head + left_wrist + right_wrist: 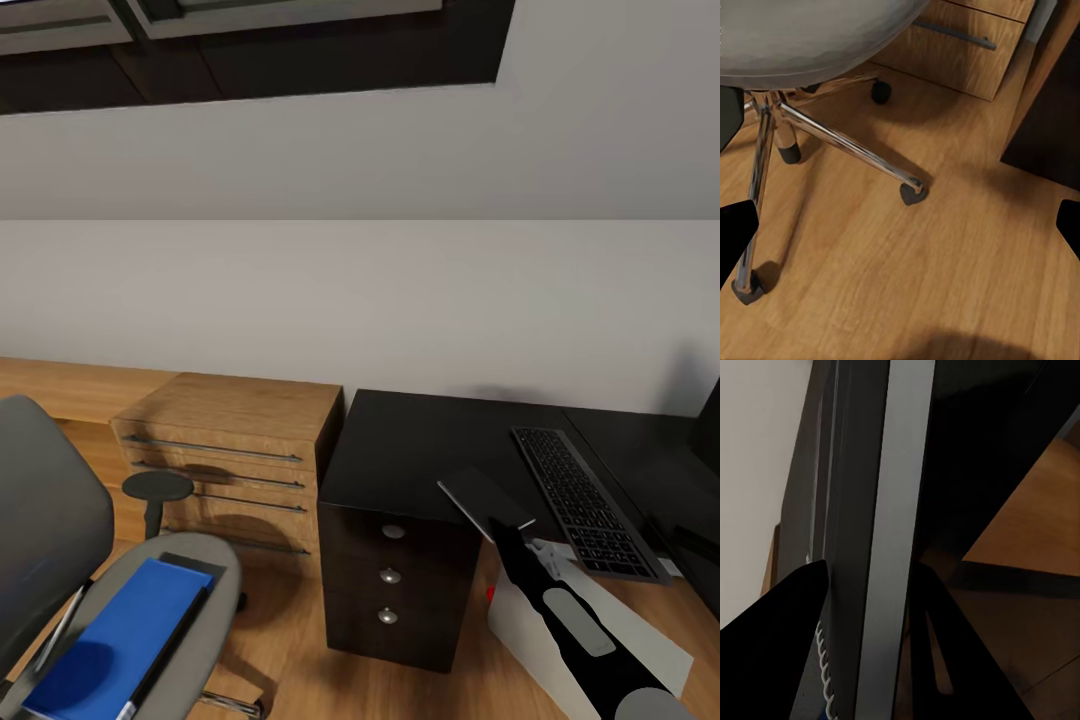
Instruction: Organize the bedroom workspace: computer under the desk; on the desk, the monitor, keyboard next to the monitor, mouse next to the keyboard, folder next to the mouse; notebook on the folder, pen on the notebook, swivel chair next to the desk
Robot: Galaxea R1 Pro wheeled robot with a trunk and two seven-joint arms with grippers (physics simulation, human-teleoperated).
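Head view to begin with: where is the notebook (482, 496)?

Off every surface. It sits tilted in the air over the front edge of the desk (420, 440), just beside the near end of the keyboard (585, 512), with the right gripper (510, 530) pinching its lower corner.

Is that grip certain?

Right wrist view says so: the two dark fingers (772, 630) close on either side of the grey cover (900, 510), and a white spiral binding shows beside one of them. A hold on the thin edge is likely why the notebook hangs at a slant.

Why hold it there and not set it down?

My reading is that its place isn't ready. The folder (120, 640) it should be stacked on lies flat on the seat of the swivel chair (60, 500), well apart from the desk. A thin pale stick beside the folder may be the pen (62, 625); it is too slim to be sure.

And the other hand?

The left gripper (900, 225) is spread wide and empty, hanging low over the wood floor (945, 285) near the chair's chrome legs and casters.

What surrounds all this?

A dark drawer unit (395, 580) carries the desk end, with a light-wood dresser (235, 440) next to it. A pale grey box under the right arm looks like the computer (530, 630). The monitor (708, 430) barely shows at the edge.
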